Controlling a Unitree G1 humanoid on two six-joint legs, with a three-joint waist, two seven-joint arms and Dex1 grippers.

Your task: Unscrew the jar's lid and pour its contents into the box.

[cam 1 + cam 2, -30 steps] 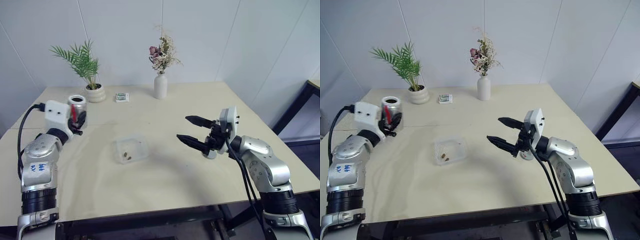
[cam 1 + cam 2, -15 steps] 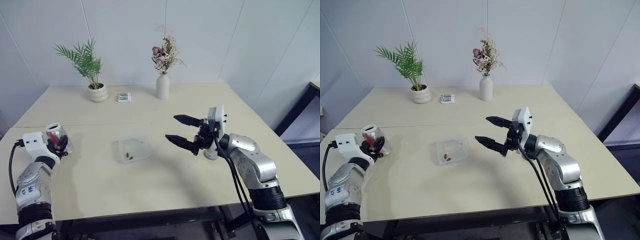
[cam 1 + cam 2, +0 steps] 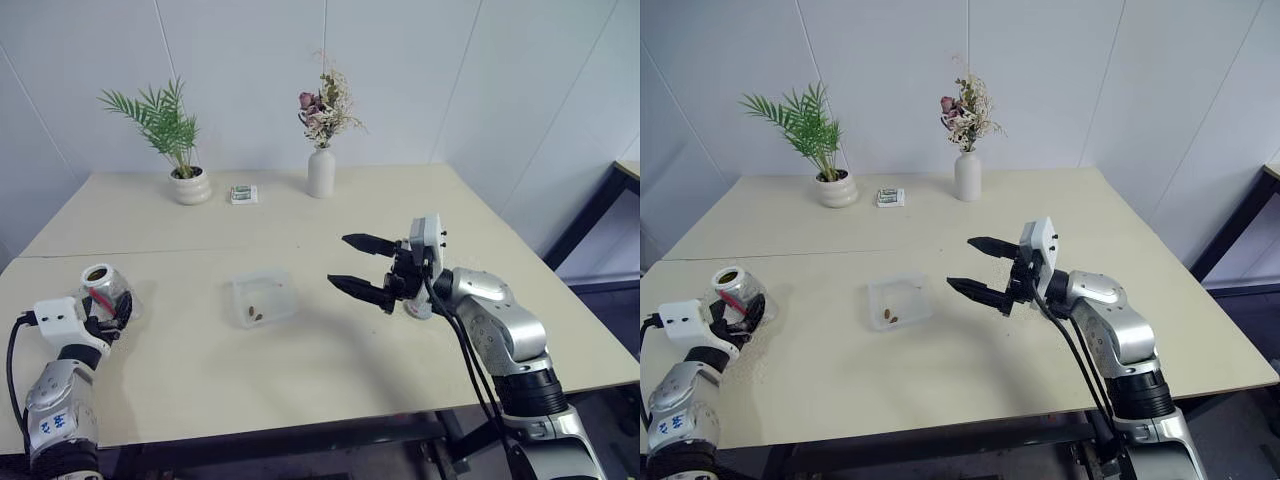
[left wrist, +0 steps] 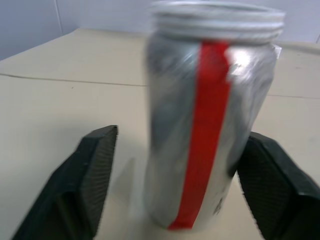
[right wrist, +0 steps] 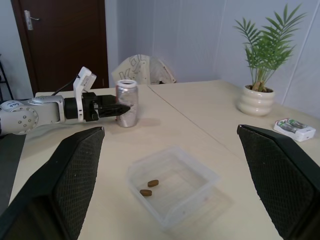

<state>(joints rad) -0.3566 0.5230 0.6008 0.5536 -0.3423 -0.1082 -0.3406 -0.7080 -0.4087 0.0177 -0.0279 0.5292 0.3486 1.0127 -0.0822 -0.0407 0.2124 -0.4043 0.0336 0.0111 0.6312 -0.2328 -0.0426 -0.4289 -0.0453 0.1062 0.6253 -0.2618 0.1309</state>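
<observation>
Left gripper fingers spread around jar; right gripper fingers spread above table, near box.

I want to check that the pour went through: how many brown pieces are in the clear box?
2. Both pieces lie side by side on the floor of the box, towards one end. Any left in the jar would not show.

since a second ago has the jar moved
Yes. The jar has come down and toward the robot, away from the plant pot, and now stands on the table between the left gripper's open jaws.
</observation>
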